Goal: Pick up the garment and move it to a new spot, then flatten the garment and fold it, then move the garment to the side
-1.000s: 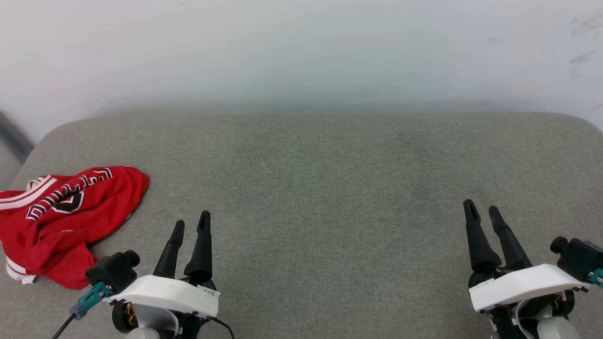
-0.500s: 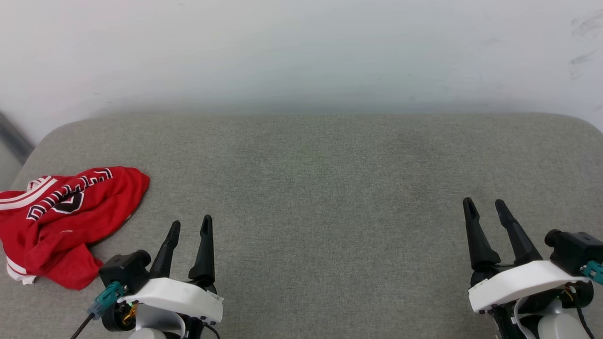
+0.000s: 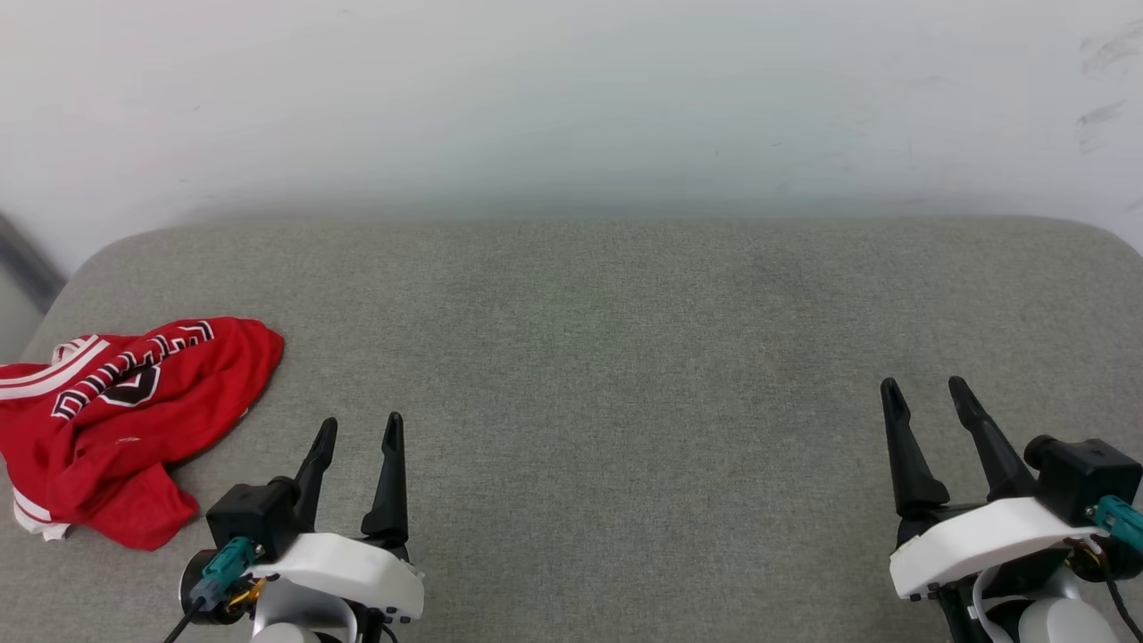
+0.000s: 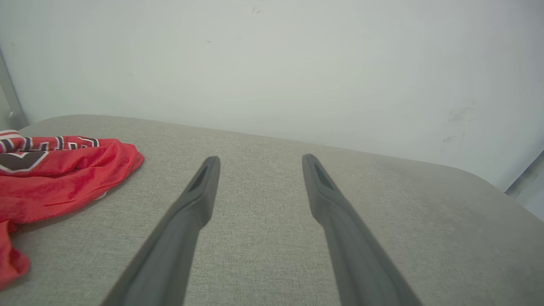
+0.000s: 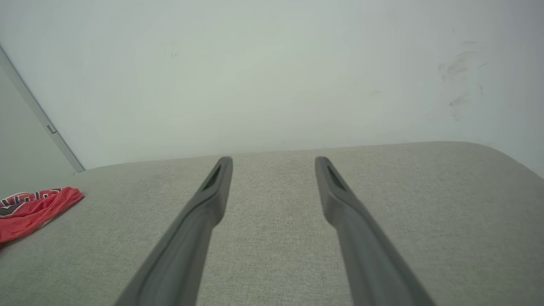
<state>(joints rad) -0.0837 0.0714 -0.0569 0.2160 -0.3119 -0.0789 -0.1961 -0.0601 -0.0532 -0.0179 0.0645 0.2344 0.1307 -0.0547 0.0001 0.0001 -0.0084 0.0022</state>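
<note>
Lying crumpled on cushion [image 3: 625, 357], red garment [image 3: 116, 446], black lettering [image 3: 134, 364] illegible; left claw [image 3: 361, 420], right claw [image 3: 923, 383] apart, empty.

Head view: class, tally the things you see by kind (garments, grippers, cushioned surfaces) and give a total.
Red garment: 1
Grippers: 2 (left gripper, right gripper)
Grey cushioned surface: 1
Total: 4
</note>
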